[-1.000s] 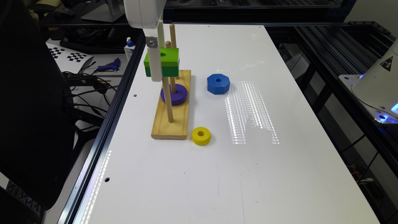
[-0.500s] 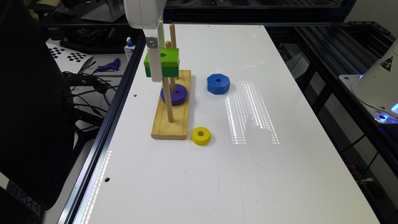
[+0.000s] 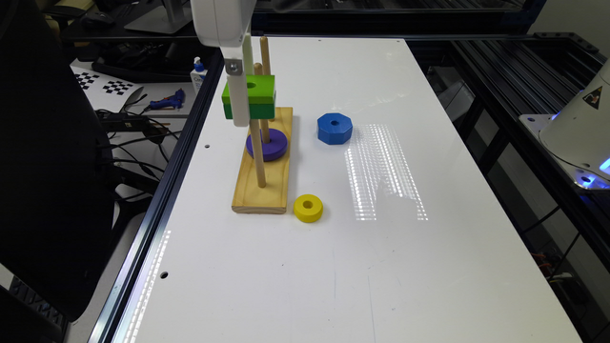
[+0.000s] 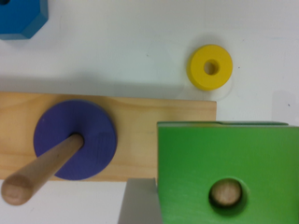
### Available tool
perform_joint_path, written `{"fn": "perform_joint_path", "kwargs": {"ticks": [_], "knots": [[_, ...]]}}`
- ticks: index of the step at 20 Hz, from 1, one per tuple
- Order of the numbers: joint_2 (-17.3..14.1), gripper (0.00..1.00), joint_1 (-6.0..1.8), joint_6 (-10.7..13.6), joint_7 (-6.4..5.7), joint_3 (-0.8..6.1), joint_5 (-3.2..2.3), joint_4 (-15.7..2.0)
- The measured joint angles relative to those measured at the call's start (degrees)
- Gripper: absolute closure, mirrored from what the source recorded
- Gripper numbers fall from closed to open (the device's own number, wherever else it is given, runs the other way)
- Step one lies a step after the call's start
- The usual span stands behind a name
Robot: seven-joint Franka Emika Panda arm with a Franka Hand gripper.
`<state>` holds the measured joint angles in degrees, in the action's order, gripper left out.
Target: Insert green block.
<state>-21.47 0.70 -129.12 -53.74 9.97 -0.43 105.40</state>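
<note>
Nothing has moved since the earlier frame. Your tool (image 3: 238, 102) grips the green block (image 3: 253, 97), held aloft with its hole over a peg top (image 4: 226, 193), above the wooden base (image 3: 264, 183).

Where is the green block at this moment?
The green block is held up in the end effector above the wooden base, near its purple ring. In the wrist view a peg tip shows through its centre hole.
</note>
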Motion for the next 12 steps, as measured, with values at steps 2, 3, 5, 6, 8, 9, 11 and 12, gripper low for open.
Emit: {"fn": "perform_joint_path", "kwargs": {"ticks": [2,3,5,6,8,9,11,12], "knots": [[0.0,1.00,0.00,0.0,0.00,-0.01,-0.01,-0.01],[0.0,1.00,0.00,0.0,0.00,-0.01,-0.01,-0.01],[-0.2,1.00,0.00,0.0,0.00,-0.03,-0.06,0.05],[-0.4,1.00,0.00,-0.2,0.00,-0.04,-0.08,0.05],[-0.9,1.00,0.00,-0.5,0.00,-0.05,-0.14,0.06],[-1.1,1.00,0.00,-0.7,0.00,-0.05,-0.16,0.07],[-1.5,1.00,0.00,-0.9,0.00,-0.06,-0.20,0.06],[-1.5,1.00,0.00,-1.0,0.00,-0.07,-0.21,0.06]]}}
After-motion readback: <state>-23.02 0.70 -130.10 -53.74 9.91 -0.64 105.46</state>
